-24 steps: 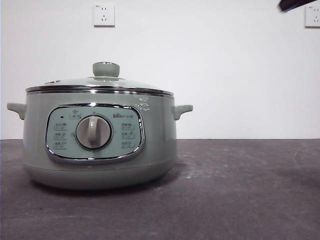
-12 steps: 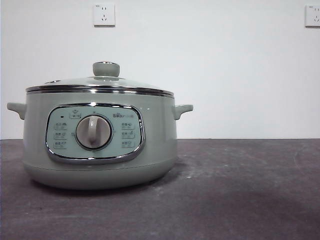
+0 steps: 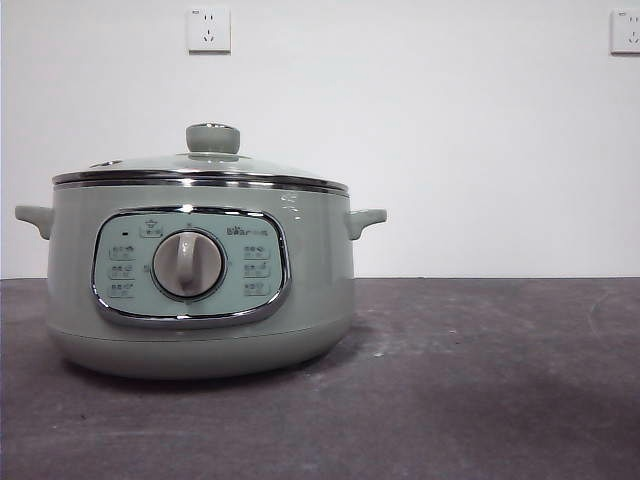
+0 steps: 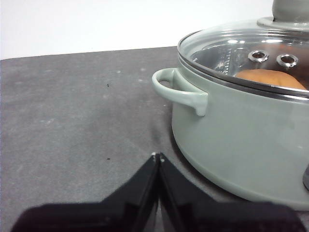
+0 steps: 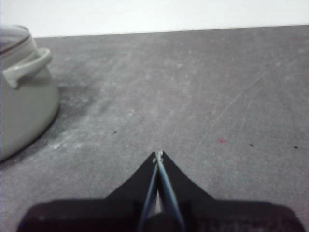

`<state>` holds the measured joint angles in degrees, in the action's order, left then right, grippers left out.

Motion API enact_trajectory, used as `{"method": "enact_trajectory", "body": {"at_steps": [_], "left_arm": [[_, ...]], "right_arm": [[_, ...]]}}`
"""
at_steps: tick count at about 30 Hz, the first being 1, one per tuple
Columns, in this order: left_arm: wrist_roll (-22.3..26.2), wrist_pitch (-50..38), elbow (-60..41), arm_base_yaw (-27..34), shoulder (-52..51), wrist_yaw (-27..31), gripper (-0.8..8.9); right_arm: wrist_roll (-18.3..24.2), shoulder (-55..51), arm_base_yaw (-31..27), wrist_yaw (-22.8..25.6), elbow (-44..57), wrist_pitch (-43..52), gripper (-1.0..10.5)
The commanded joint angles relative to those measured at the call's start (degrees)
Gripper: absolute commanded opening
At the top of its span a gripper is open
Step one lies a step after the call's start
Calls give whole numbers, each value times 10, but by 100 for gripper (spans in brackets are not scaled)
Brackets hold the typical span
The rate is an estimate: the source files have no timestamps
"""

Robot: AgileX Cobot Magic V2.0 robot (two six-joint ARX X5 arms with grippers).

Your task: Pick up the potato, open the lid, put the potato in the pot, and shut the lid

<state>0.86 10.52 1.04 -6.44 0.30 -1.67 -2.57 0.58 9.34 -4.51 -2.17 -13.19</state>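
The pale sage-green pot (image 3: 200,275) stands left of centre on the dark table, with its glass lid (image 3: 200,168) closed on it and the green knob (image 3: 212,138) on top. In the left wrist view the orange-brown potato (image 4: 270,78) lies inside the pot (image 4: 241,140), seen through the lid (image 4: 231,50). My left gripper (image 4: 157,156) is shut and empty, above the table beside the pot's handle (image 4: 181,91). My right gripper (image 5: 158,154) is shut and empty, over bare table off the pot's other side (image 5: 21,92). Neither gripper shows in the front view.
The dark grey table (image 3: 480,380) stretches to the right of the pot. A white wall with two sockets (image 3: 208,30) stands behind.
A black arm tip at the front view's top right corner one second ago has left the picture. The pot and lid have not moved.
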Motion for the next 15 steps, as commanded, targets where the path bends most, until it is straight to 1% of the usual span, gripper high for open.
{"method": "enact_trajectory", "body": {"at_steps": [1,15], "left_arm": [[-3,2,-8,1,-2,1,-3],[-3,1,-8,1,-2,1,-3]], "right_arm": [[-6,-5,0,-1,14,22,-11],[-5,-5,1,4,18,29,1]]}}
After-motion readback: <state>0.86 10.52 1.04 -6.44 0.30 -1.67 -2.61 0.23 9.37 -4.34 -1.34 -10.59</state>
